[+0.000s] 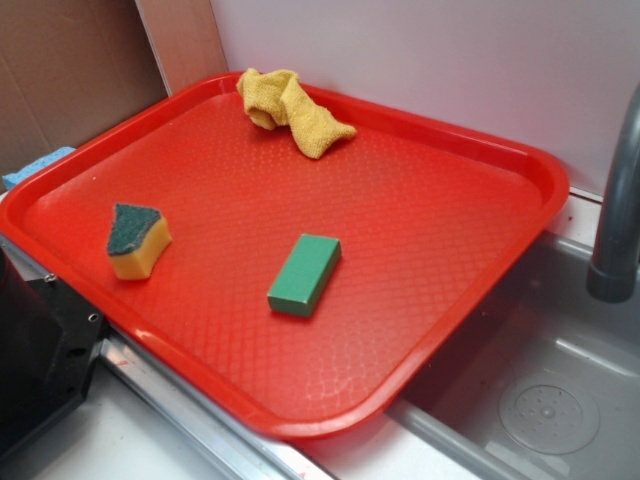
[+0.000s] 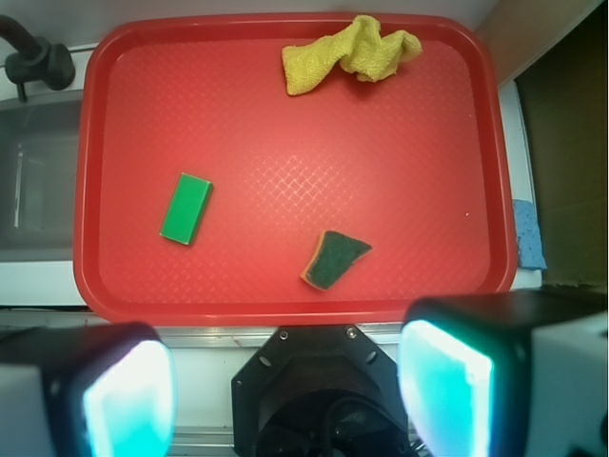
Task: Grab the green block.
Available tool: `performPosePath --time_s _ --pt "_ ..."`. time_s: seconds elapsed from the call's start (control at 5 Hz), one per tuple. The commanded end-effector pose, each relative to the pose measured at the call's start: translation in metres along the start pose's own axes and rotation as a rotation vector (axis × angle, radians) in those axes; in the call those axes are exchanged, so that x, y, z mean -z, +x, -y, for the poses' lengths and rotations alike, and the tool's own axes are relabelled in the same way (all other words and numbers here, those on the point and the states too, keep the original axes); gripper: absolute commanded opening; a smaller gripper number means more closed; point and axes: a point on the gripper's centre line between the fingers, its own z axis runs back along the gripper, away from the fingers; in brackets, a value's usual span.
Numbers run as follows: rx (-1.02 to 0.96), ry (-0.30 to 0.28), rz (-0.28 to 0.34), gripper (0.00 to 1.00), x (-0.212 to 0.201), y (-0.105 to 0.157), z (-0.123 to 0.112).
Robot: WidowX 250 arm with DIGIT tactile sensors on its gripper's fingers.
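In the exterior view, a blue sponge edge (image 1: pixel 38 165) is peeking out at the far left, behind the rim of the red tray (image 1: pixel 455 330). A dark black piece of the robot's base (image 1: pixel 40 370) is filling the lower left corner. On the tray's left part, the yellow sponge with the dark green top (image 1: pixel 137 241) is lying flat. Right of it, near the middle of the frame, the green block (image 1: pixel 304 274) is resting flat on the tray, its long side running diagonally, well apart from the sponge and touching nothing else. At the upper middle, a crumpled yellow cloth (image 1: pixel 291 110) is sitting near the tray's far rim. At the right edge a grey faucet (image 1: pixel 618 210) is standing over a metal sink (image 1: pixel 540 400).

In the wrist view, the faucet (image 2: pixel 36 65) is showing at the upper left, and the green block (image 2: pixel 186 208) is lying in the left half of the tray (image 2: pixel 285 309), toward the middle height of the frame. The sponge (image 2: pixel 334 259) is sitting right of it, lower centre, and the cloth (image 2: pixel 350 53) is lying at the upper right. The gripper (image 2: pixel 285 381) is hanging at the bottom of the frame, clear of the tray; its two glowing pads (image 2: pixel 128 400) are standing wide apart with nothing between them.
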Motion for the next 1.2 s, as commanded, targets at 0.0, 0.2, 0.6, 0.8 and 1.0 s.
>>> performPosePath --time_s 0.0,0.2,0.6,0.8,1.0 --pt "0.000 0.000 0.000 1.00 0.000 0.000 0.000" --pt "-0.087 -0.008 0.036 1.00 0.010 0.003 0.007" --pt "-0.295 -0.017 0.090 1.00 0.056 0.021 0.046" --pt "-0.338 -0.040 0.056 1.00 0.085 0.031 0.062" --pt "-0.335 -0.043 0.031 1.00 0.119 0.039 0.080"
